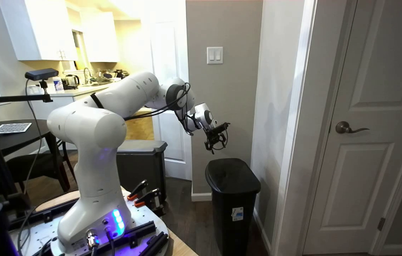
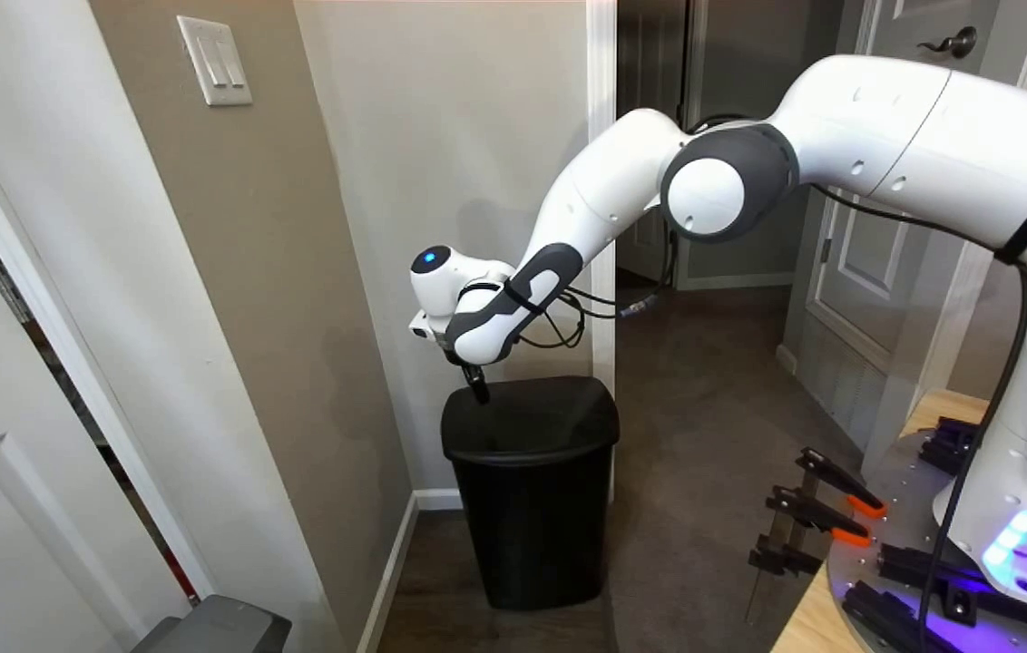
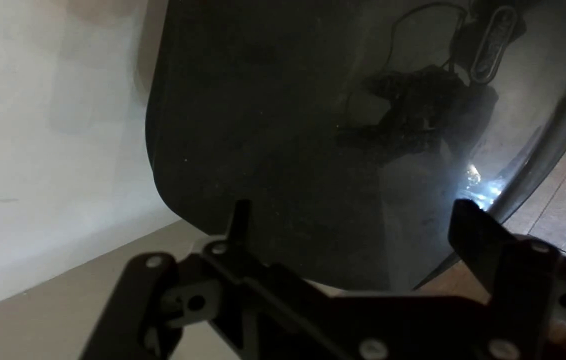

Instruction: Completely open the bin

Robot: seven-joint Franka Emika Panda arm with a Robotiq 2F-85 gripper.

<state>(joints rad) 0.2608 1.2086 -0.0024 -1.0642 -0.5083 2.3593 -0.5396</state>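
The bin is a tall, slim black plastic bin with its lid down. Its body [image 1: 231, 227] and rounded lid [image 1: 233, 176] show in an exterior view, and so do the body [image 2: 532, 535] and lid [image 2: 554, 417] in an exterior view. The glossy lid [image 3: 273, 125] fills much of the wrist view and reflects the gripper. My gripper [image 1: 218, 147] is above the lid's far end and points down; in an exterior view its tip [image 2: 480, 394] overlaps the lid. In the wrist view its fingers [image 3: 354, 202] are wide apart with nothing between them. Contact with the lid cannot be told.
A beige wall [image 1: 224, 106] and a pale wall [image 2: 477, 136] form a corner by the bin. A grey lidded container [image 1: 140, 167] stands by the white door. Clamps with orange tips [image 2: 813, 508] stick out from the robot's table edge.
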